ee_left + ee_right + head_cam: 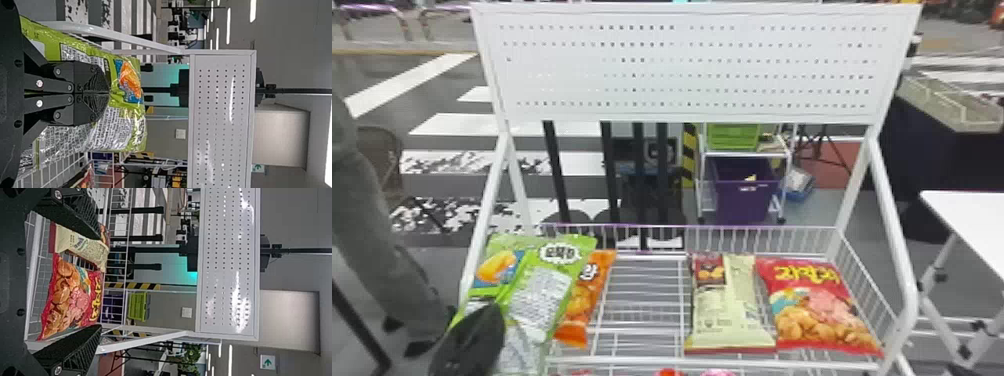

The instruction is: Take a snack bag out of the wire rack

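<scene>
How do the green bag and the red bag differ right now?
The green bag is held roughly upright in the left gripper; the red bag lies in the rack. The green bag shows a large panel of small print, the red bag mostly pictured snacks. Both are glossy snack bags.

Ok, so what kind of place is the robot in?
Maybe a show hall or test room with a pretend shop: a red snack bag lies in a white wire rack, crosswalk-like stripes mark the floor, and long ceiling lights suggest indoors.
</scene>
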### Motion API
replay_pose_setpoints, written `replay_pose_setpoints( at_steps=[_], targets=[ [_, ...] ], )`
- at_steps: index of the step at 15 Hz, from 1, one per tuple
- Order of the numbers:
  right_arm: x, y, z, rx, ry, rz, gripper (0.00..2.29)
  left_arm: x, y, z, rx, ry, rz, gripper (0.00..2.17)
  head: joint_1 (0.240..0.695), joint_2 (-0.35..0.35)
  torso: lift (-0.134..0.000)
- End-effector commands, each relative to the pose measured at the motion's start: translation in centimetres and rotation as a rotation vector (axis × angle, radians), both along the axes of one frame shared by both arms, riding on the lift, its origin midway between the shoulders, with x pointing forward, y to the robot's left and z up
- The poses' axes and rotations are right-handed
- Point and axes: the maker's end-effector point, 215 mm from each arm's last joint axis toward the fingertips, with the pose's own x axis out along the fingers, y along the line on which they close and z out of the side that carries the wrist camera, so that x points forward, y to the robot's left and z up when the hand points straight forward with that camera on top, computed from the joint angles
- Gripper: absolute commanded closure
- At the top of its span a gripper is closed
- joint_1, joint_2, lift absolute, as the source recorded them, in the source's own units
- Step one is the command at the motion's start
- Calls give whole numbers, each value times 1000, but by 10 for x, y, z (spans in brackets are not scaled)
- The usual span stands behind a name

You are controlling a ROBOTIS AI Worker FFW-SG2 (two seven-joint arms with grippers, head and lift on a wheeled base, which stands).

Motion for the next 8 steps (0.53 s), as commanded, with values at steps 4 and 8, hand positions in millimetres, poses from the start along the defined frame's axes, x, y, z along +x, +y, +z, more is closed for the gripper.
replay_pose_setpoints(
  at_steps=[4, 8],
  targets=[
    [1, 0, 0, 1, -2, -1, 93, 1, -1, 1, -2, -2, 0, 1696, 499, 0, 0],
    [1, 0, 0, 0, -2, -1, 93, 0, -2, 0, -3, -1, -3, 1696, 499, 0, 0]
  ],
)
